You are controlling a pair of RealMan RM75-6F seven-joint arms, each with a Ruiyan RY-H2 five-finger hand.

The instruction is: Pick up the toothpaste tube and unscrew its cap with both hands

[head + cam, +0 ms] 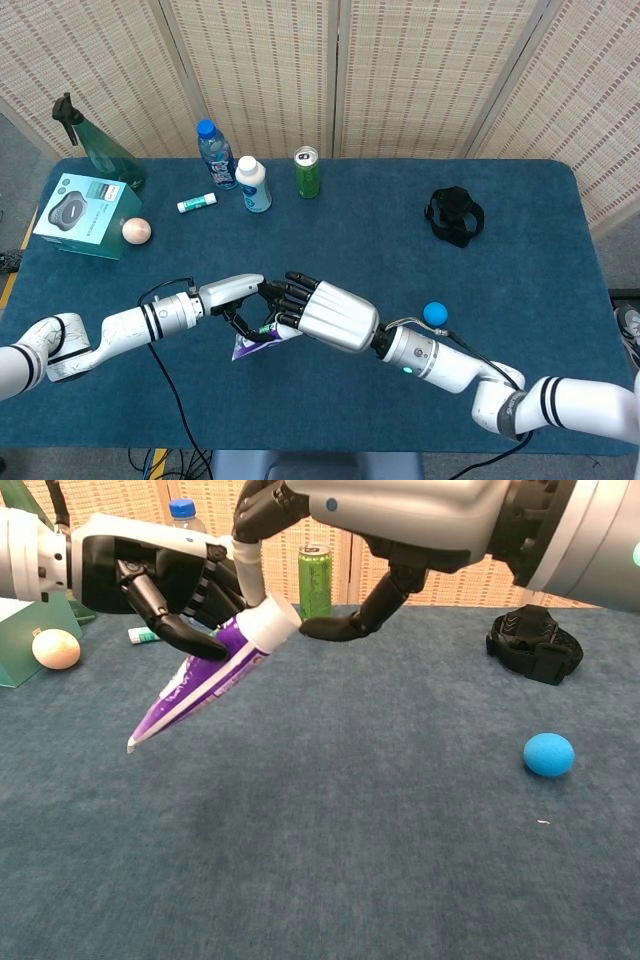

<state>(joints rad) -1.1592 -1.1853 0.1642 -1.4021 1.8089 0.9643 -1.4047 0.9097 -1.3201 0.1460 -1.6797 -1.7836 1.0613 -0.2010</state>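
Note:
A purple toothpaste tube (190, 690) hangs tilted above the blue table, its flat tail pointing down to the left. My left hand (160, 575) grips the tube's upper body just below the white cap (270, 623). My right hand (400, 510) reaches in from the right and pinches the cap between thumb and a finger. In the head view the left hand (232, 293) and the right hand (330, 315) meet near the table's front centre, with only the tube (255, 345) tail showing beneath them.
A blue ball (434, 313) lies right of the hands and a black strap (455, 215) farther back. Along the back stand a green can (307, 172), a white bottle (254, 184) and a water bottle (215, 153). At the left are an egg (136, 231) and a teal box (85, 215).

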